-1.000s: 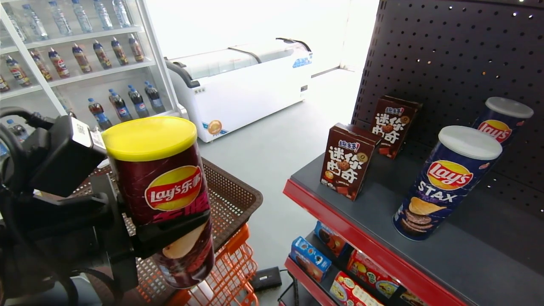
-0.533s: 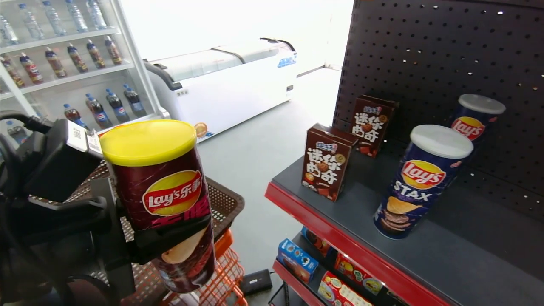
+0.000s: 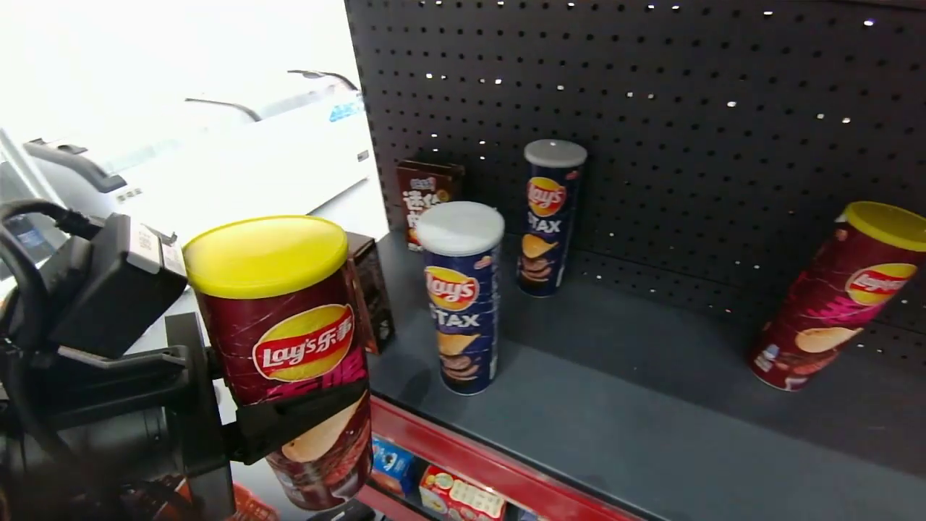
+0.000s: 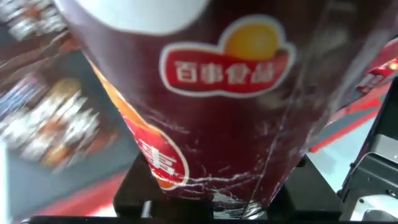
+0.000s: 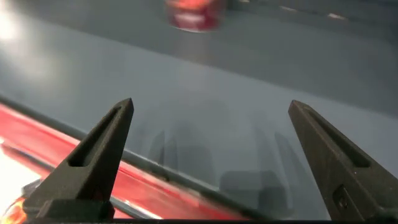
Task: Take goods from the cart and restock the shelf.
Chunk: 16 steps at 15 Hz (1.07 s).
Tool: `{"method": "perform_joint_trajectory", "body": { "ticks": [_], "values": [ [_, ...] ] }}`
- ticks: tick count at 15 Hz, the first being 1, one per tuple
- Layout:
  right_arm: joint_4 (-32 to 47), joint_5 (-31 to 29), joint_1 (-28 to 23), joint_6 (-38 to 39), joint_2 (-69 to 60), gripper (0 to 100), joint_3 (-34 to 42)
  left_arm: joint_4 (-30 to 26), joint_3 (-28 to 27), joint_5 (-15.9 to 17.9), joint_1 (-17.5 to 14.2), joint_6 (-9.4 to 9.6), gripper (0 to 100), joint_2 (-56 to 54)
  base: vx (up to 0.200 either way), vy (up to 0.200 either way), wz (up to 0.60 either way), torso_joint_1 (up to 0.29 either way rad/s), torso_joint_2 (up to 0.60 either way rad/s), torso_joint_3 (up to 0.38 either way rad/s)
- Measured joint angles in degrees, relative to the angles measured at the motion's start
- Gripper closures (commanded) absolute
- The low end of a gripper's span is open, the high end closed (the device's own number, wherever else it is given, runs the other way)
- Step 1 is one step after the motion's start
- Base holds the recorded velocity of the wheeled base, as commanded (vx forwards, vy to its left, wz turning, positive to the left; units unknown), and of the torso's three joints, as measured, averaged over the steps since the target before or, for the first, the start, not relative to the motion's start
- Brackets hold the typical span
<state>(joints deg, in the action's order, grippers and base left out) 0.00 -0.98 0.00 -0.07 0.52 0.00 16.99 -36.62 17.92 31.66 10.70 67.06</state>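
Your left fingers [image 3: 289, 423] squeeze the red chip can [image 3: 282, 340], held up in front of the shelf [image 3: 615, 405]. Your right fingers [image 5: 99, 155] are wide apart, holding nothing. Another red can [image 3: 832, 304] stands there already; yours is not yet on.

A small shop. A red-edged shelf [image 3: 651, 412] backed by black pegboard [image 3: 723, 108] carries chip canisters [image 3: 463, 297] and biscuit boxes [image 3: 427, 199], with packaged snacks [image 3: 459, 498] below. A white glass-topped chest freezer [image 3: 239, 166] stands beyond.
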Motion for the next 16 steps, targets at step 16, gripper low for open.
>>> {"method": "perform_joint_trajectory", "body": {
  "ticks": [16],
  "values": [
    [0.0,0.1,0.0,0.0,0.0,0,0.0,0.2,2.9,0.2,1.5,-0.06,100,-1.5,0.000,0.000,-0.34,0.001,0.00,0.002]
  ]
}}
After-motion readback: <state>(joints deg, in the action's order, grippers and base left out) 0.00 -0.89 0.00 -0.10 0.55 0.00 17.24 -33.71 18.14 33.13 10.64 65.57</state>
